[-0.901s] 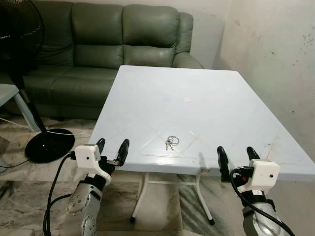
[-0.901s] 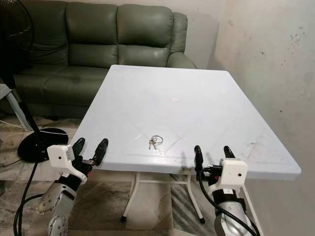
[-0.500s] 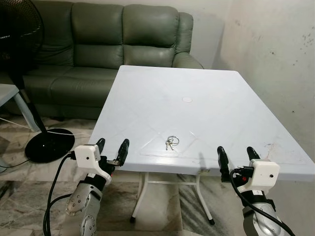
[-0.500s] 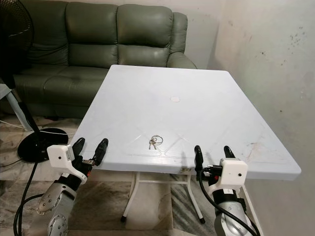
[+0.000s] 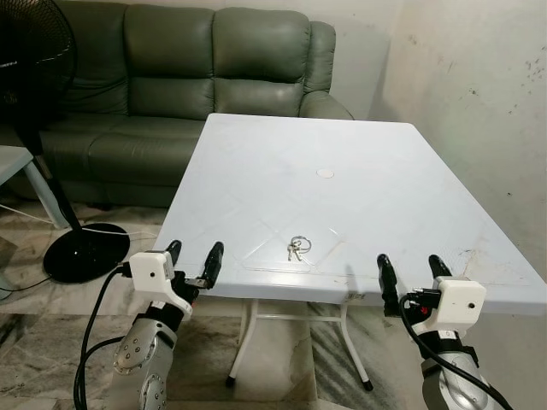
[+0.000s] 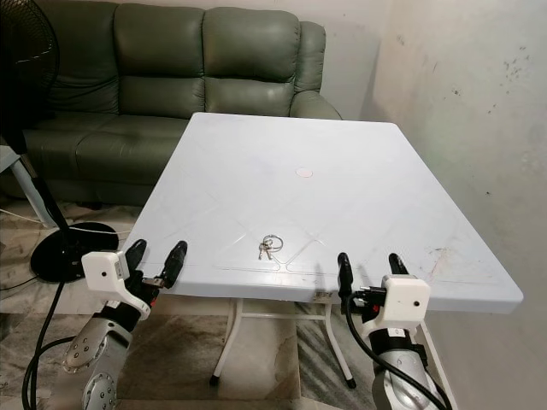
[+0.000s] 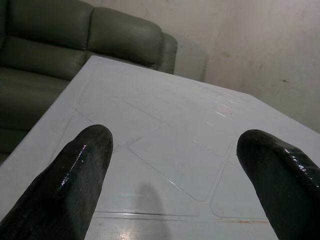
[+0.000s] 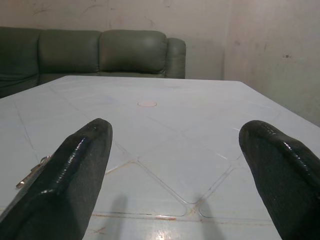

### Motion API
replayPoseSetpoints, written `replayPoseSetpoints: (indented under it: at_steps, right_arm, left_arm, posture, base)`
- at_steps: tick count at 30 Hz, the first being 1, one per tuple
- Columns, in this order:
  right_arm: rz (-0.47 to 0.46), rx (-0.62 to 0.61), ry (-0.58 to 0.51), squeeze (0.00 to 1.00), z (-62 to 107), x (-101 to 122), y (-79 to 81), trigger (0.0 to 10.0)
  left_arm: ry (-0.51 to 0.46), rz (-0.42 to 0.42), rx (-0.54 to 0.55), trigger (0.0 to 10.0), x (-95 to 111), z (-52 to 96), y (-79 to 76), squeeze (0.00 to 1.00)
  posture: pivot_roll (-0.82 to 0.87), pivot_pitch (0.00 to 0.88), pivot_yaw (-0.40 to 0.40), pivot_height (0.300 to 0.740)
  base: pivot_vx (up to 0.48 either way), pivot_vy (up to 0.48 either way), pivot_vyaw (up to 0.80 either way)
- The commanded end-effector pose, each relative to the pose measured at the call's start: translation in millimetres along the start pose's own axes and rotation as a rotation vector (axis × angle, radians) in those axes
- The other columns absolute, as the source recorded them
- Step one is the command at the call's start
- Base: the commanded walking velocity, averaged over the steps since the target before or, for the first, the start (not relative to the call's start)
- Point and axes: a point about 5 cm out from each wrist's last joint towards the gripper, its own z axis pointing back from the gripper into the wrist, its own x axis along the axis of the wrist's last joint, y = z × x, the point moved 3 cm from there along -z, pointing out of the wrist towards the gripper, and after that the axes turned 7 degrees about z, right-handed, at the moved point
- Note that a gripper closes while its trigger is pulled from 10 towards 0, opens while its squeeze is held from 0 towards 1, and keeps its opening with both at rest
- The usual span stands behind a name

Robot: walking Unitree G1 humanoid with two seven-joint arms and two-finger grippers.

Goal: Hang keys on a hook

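A small bunch of keys on a silver ring [image 5: 297, 248] lies near the front edge of a white plastic table [image 5: 359, 171]; the bunch [image 8: 31, 172] also peeks past a finger in the right wrist view. My left gripper [image 5: 194, 260] is open at the table's front left corner, level with the edge, nothing between its fingers. My right gripper [image 5: 410, 272] is open at the front edge, right of the keys, also holding nothing. Both grippers stay short of the keys, one on each side.
A green leather sofa [image 5: 171, 77] stands behind the table. A black standing fan [image 5: 51, 145] is at the left with its round base on the floor. A plastered wall [image 5: 479, 94] runs close along the table's right side. A round cap [image 5: 325, 172] marks the table's centre.
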Motion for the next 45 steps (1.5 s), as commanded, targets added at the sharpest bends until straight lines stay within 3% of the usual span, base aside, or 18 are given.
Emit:
replayPoseSetpoints:
  at_steps: [1, 12, 22, 33, 45]
  right_arm:
    - [0.007, -0.005, -0.006, 0.0, -2.1, 3, -2.4, 10.0]
    - [0.044, 0.025, -0.017, 0.0, -15.2, 3, -4.5, 10.0]
    - [0.103, 0.093, -0.019, 0.0, -33.4, 0, -11.1, 10.0]
    - [0.179, 0.275, -0.004, 0.0, -64.2, -7, -1.4, 10.0]
    - [0.221, 0.513, 0.039, 0.0, -89.8, -10, 13.0, 10.0]
  left_arm:
    - [0.026, -0.006, -0.003, 10.0, -4, -1.6, -0.7, 0.0]
    - [0.082, 0.011, 0.025, 10.0, -14, -3.4, -0.6, 0.0]
    - [0.074, 0.013, 0.005, 10.0, -10, -10.7, -6.6, 0.0]
    - [0.12, -0.018, -0.132, 10.0, -15, -13.8, -31.3, 0.0]
    - [0.135, -0.006, -0.154, 10.0, -15, 1.2, -45.7, 0.0]
  posture:
    - [0.0, 0.0, -0.058, 0.74]
    - [0.0, 0.001, -0.059, 0.74]
    - [0.0, 0.004, -0.058, 0.74]
    - [0.02, 0.04, -0.058, 0.74]
    - [0.04, 0.099, -0.084, 0.74]
  base:
    - [0.0, 0.0, 0.0]
    - [0.0, 0.0, 0.0]
    - [0.0, 0.0, 0.0]
    - [0.0, 0.0, 0.0]
    - [0.0, 0.0, 0.0]
